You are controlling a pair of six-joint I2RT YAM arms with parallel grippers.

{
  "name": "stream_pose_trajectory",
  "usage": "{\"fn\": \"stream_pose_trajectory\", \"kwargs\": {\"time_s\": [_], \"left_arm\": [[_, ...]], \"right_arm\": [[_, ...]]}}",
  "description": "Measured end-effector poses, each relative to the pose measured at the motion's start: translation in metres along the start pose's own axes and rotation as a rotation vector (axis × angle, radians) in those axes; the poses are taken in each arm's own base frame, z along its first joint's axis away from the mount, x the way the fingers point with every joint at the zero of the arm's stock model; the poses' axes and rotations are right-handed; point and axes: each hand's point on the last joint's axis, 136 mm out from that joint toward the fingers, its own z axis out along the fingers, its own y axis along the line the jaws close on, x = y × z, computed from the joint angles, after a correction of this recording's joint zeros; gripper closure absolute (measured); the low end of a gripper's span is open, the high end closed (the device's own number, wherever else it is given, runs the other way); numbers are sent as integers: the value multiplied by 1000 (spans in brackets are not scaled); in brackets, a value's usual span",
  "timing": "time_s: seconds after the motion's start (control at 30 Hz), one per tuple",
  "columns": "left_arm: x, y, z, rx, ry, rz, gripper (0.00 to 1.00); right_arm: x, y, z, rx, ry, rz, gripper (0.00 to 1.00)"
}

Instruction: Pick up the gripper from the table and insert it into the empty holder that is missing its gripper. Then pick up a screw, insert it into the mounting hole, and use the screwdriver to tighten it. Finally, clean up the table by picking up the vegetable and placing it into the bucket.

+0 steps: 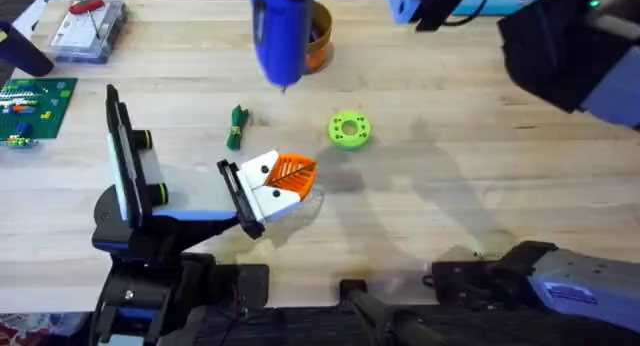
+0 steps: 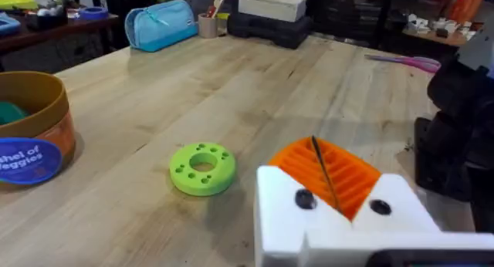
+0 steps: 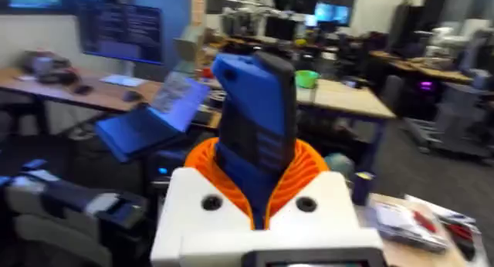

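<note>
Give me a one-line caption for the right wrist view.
Right hand shut on the blue screwdriver, held up with a lab room behind.

Blue screwdriver (image 1: 283, 31) raised tip-down, green vegetable (image 1: 237, 127) lying on table, orange bucket (image 1: 318, 38) behind

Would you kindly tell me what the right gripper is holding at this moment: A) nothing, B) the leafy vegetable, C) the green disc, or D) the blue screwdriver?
D: the right gripper's orange fingers are clamped around the blue screwdriver, raised above the table.
</note>
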Motion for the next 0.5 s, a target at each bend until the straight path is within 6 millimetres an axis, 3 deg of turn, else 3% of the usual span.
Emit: {"fn": "stream_pose_trajectory", "kwargs": {"time_s": [0.27,0.5], "left_arm": [[0,0,0,0,0,-1,988],[0,0,0,0,0,-1,988]], "right_arm": [[2,29,18,-115,-1,27,949],[2,37,23,-145,0,35,951]]}}
